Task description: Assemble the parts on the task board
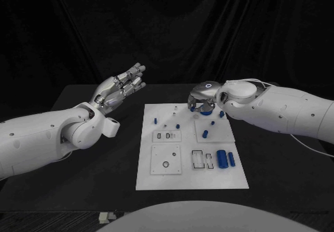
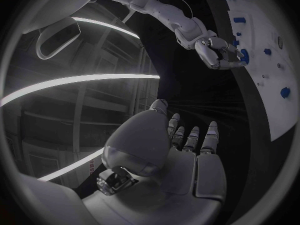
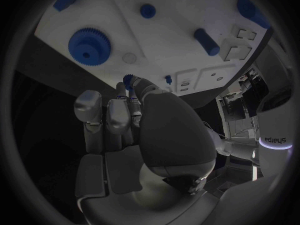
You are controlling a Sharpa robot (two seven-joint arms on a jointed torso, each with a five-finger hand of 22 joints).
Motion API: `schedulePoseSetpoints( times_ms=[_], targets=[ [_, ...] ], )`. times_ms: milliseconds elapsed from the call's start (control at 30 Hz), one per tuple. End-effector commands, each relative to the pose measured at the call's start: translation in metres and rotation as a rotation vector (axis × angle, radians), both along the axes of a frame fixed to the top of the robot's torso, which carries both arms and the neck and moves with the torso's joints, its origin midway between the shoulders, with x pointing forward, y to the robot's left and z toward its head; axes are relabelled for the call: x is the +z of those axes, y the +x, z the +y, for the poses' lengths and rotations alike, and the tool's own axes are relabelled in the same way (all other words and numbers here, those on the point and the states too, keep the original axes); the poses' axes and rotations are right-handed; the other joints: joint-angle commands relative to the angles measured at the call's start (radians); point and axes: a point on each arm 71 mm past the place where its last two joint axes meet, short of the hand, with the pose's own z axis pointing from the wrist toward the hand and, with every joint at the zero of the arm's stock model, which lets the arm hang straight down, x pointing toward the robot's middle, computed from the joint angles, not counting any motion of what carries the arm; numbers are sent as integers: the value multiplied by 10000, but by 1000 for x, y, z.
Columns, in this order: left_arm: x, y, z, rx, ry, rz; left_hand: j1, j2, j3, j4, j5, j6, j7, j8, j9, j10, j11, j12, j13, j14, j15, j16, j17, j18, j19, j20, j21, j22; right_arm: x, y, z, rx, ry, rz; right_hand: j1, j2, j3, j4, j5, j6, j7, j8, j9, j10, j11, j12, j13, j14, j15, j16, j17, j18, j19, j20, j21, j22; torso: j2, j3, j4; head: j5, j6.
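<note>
Your right hand (image 1: 202,105) pinches a blue part (image 3: 129,81) at the board's (image 1: 191,181) 12 o'clock, likely for seating; left hand (image 1: 119,87) idles, fingers apart.

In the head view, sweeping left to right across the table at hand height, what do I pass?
left hand, raised with its fingers apart → far edge of the task board → right hand, fingers curled on a small blue part.

Small blue part (image 3: 129,80) half hidden among right robot hand (image 3: 125,120) fingers.

Robot hand (image 3: 119,120) pinching small blue part (image 3: 129,80), task board (image 3: 175,40), blue gear (image 3: 89,44)
</note>
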Motion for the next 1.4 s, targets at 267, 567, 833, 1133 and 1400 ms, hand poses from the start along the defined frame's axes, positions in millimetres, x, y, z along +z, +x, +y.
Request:
schedulePoseSetpoints(
  times_ms=[267,567,833,1133,1400],
  targets=[
    [4,-2,0,-87,-352,-413,105,-6,59,16,49,58,7,14,16,5,85,-7,5,-20,58,34,12,191,28,69,30,14,14,14,27,387,33,-510,37,51,22,-26,50,141,10,104,77,122,-4,61,18,54,-1,51,5,-110,128,-2,131,146,5,3,8,-52,21],
    [4,-2,1,-43,-337,-429,134,-21,94,11,51,75,24,16,16,7,95,-6,5,-29,54,29,9,175,-94,51,-60,-35,9,26,43,283,-183,-474,-14,34,5,-16,40,137,9,102,125,187,6,75,30,73,9,102,102,-158,218,1,267,344,8,4,19,-210,2],
    [4,-3,1,-46,-343,-426,139,-24,100,12,51,85,25,17,17,10,97,-5,6,-25,54,31,10,173,-90,47,-56,-33,2,31,52,140,-382,-304,-50,26,4,-11,11,81,8,69,159,193,25,48,30,33,25,59,33,-179,232,9,312,427,15,4,2,-206,24],
    [5,-4,1,-35,-351,-439,141,-27,105,13,51,80,27,16,16,14,99,-5,7,-22,55,31,11,173,-81,46,-48,-29,-5,31,58,102,-469,-167,-68,34,24,-16,2,26,-8,34,198,168,44,-3,23,0,47,45,19,-189,213,24,321,470,5,4,5,-234,2],
    [5,-4,1,-11,-360,-475,145,-30,108,12,53,87,29,17,17,14,101,-4,7,-20,57,32,11,173,-73,46,-41,-26,-10,31,60,56,-476,-127,-77,46,39,-19,-2,-7,-17,13,222,152,55,-34,21,-21,60,37,12,-197,205,34,334,506,6,4,7,-257,2]
  ],
)
